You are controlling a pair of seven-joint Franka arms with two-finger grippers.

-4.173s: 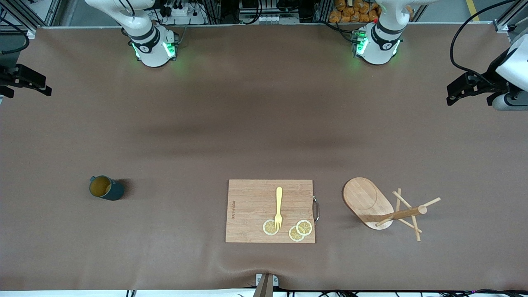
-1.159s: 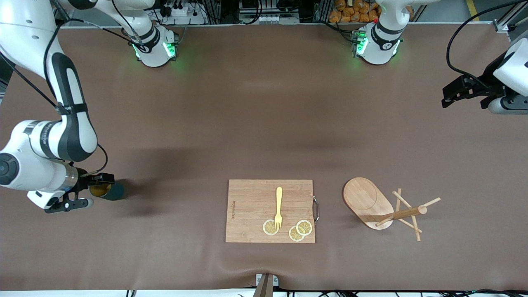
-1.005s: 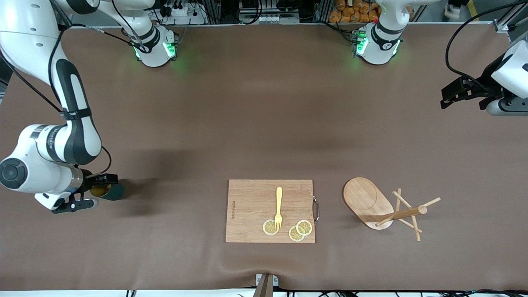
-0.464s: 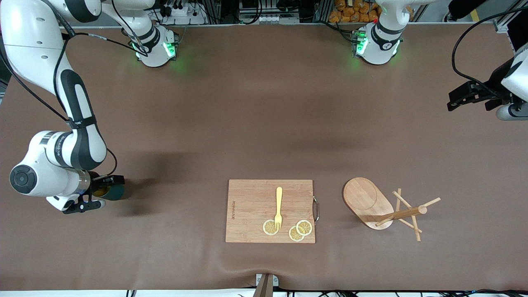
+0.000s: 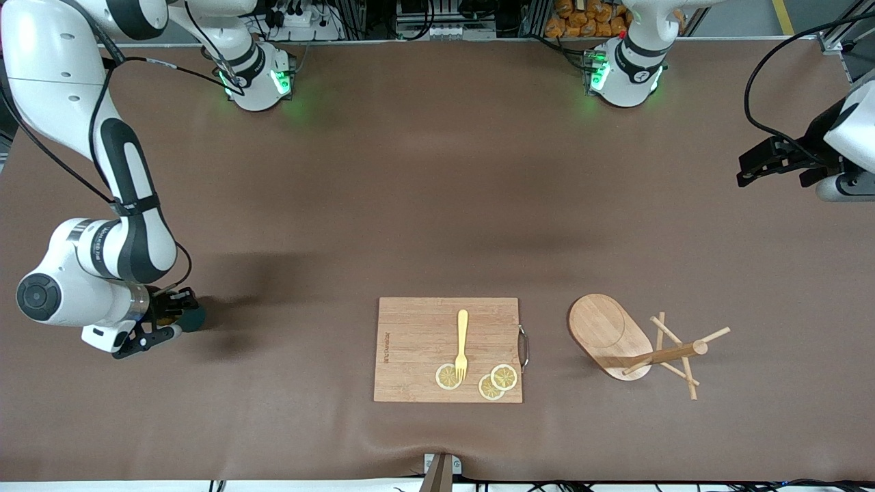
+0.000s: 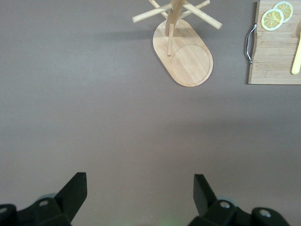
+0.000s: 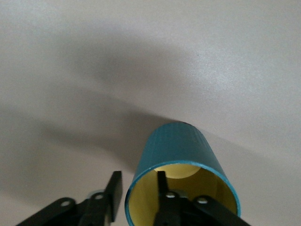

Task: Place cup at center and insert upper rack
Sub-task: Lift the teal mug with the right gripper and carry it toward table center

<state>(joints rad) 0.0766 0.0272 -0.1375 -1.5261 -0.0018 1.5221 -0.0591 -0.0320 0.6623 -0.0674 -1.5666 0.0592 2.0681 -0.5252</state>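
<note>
The cup (image 5: 194, 318), dark teal with a yellow inside, stands upright near the right arm's end of the table. My right gripper (image 5: 172, 316) is at its mouth. In the right wrist view one finger (image 7: 161, 181) is inside the cup (image 7: 176, 146) and the other is outside, and the right gripper (image 7: 138, 177) is closing on the cup's wall. The upper rack (image 5: 610, 333) stands upright toward the left arm's end, its base resting on the table. My left gripper (image 5: 749, 167) hangs open over the table's edge, well above the upper rack (image 6: 184, 52) and empty (image 6: 139, 178).
A rectangular bamboo cutting board (image 5: 417, 342) with a metal handle lies between cup and rack, carrying a yellow fork (image 5: 462, 342) and lemon slices (image 5: 497, 381). The board's edge (image 6: 275, 66) shows in the left wrist view. A brown mat covers the table.
My right gripper's fingers are drawing together toward the cup's wall. The left arm has shifted slightly at its end of the table.
</note>
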